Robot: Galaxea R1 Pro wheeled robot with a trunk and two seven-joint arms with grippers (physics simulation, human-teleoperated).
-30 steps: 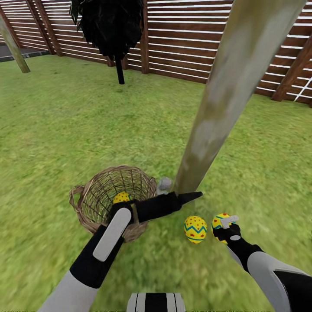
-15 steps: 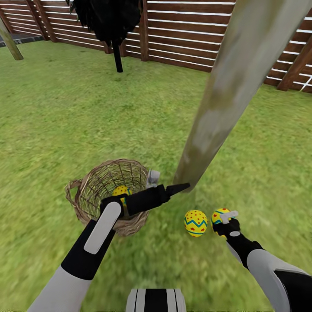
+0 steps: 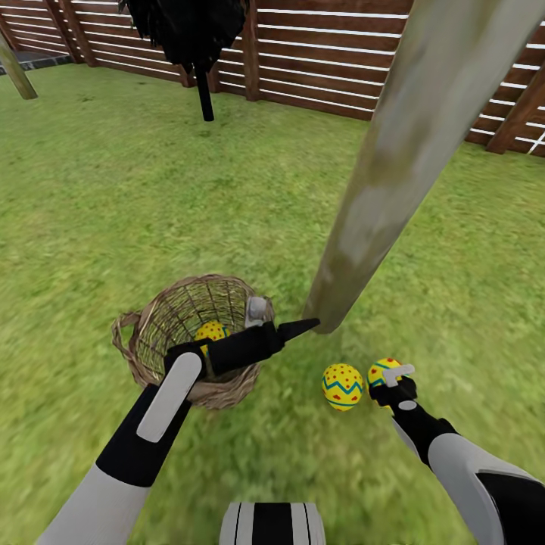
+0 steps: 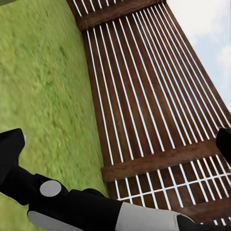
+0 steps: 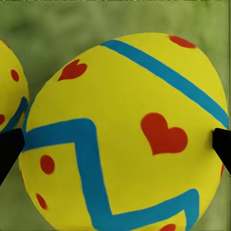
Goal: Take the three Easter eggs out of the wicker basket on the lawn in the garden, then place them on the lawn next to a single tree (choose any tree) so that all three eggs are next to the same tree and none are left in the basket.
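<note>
since a second ago my left hand (image 3: pixel 281 319) has drawn back from the foot of the tree (image 3: pixel 401 151) toward the wicker basket (image 3: pixel 193 341), and it now hangs over the basket's rim on the side nearest the trunk. its fingers stand apart, one dark tip reaching toward the trunk base and the grey one up over the rim, with nothing between them. my head camera has tilted meanwhile, so the whole scene sits a little higher in the head view.

one easter egg (image 3: pixel 210 331) lies inside the basket, partly hidden by my left forearm. a second egg (image 3: pixel 342 386) rests on the lawn (image 3: pixel 151 197) just in front of the trunk. the third egg (image 3: pixel 382 373) sits right beside it, and my right hand (image 3: pixel 395 382) is down on it. in the right wrist view that egg (image 5: pixel 125 134) bulks large, with a dark fingertip (image 5: pixel 9 149) at either flank, so the hand looks closed around it, though i cannot tell how firmly.

behind, the slatted fence (image 3: pixel 333 53) runs along the garden edge, with a black-leaved tree (image 3: pixel 193 38) in front of it.
</note>
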